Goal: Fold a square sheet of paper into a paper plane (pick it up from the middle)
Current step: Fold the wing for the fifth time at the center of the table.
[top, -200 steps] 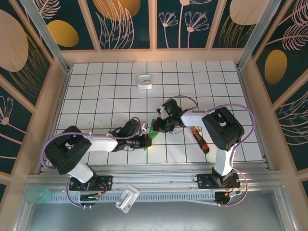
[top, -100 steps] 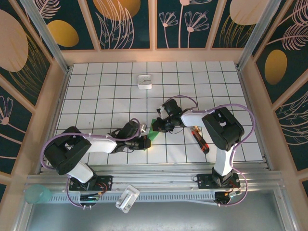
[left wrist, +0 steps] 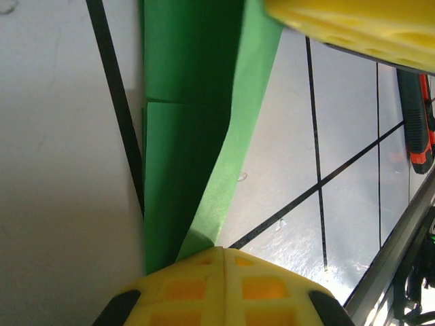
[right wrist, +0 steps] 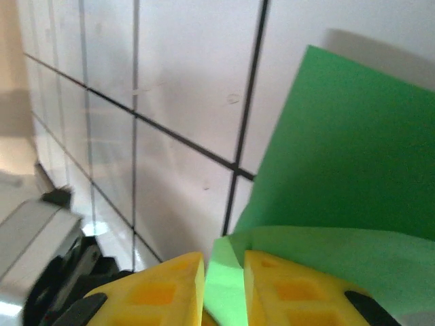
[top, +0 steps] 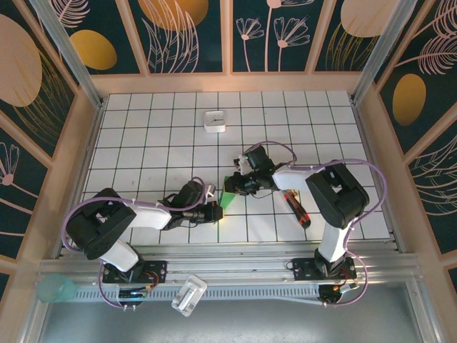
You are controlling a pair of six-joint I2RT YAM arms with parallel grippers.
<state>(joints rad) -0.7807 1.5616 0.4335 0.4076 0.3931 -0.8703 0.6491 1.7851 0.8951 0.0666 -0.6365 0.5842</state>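
The bright green paper (top: 228, 191) is a small creased, folded shape at the middle of the tiled table, between both grippers. In the left wrist view the paper (left wrist: 183, 136) runs as a long folded strip down to my left gripper (left wrist: 223, 250), whose yellow fingers are shut on its near tip. My left gripper (top: 214, 210) lies low just left of the paper. My right gripper (top: 233, 184) is at the paper's upper right. In the right wrist view my right gripper (right wrist: 224, 261) is part open around a raised flap of the paper (right wrist: 353, 170).
A red-and-black screwdriver (top: 294, 206) lies right of the grippers, also at the edge of the left wrist view as the screwdriver (left wrist: 416, 115). A small white box (top: 215, 121) sits further back. A white object (top: 188, 295) and a teal cup (top: 56, 289) rest by the near rail.
The left gripper has slid slightly back towards its base, and the right arm's elbow has swung a little right. The paper stays between both grippers in nearly the same place.
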